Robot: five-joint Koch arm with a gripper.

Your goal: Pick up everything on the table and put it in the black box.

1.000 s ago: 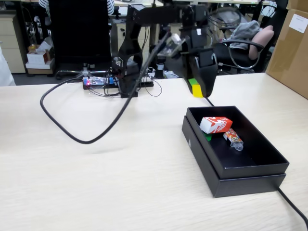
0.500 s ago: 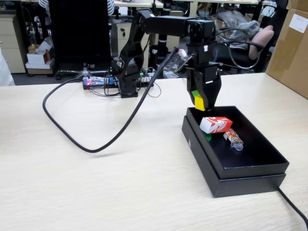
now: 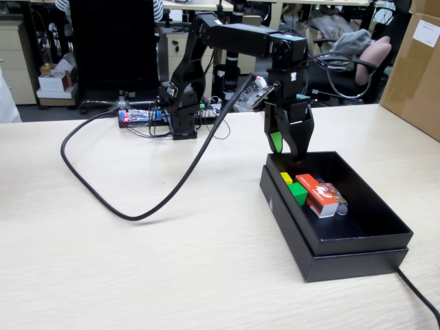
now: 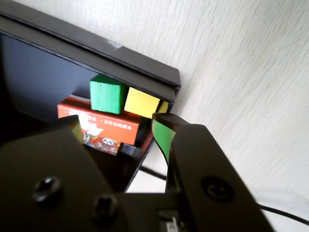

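A: Fixed view first. Where is the gripper (image 3: 292, 152) relative to the things?

B: It hangs over the far end of the box (image 3: 357, 240), tips pointing down just above the rim. The jaws are spread, with nothing between them (the green on the inside of one jaw is its own lining, not a cube). Everything lies below it and toward the camera: the yellow cube (image 3: 286, 177) against the left wall, the green cube (image 3: 298, 193) touching it on the near side, and the carton (image 3: 322, 194) just to their right.

A: The carton's long axis?

B: It runs along the box's length, roughly parallel to the left wall. A clear-ended packet (image 3: 339, 208) sits along its right side.

A: Anything left on the worktop (image 3: 137, 261)?

B: Only the cable (image 3: 130, 185) and the arm's base. I judge the placing done, so the coming move is probably a lift straight up and away from the box.

A: Now the wrist view.

B: The gripper (image 4: 116, 123) fills the bottom of the picture, jaws apart and empty. Past the tips, the green cube (image 4: 107, 95) and the yellow cube (image 4: 141, 102) sit side by side under the box (image 4: 120, 60) rim, green on the left. The carton (image 4: 104, 126) lies nearer the gripper, long side across the picture, touching the cubes. All three sit inside the box, apart from the jaws.
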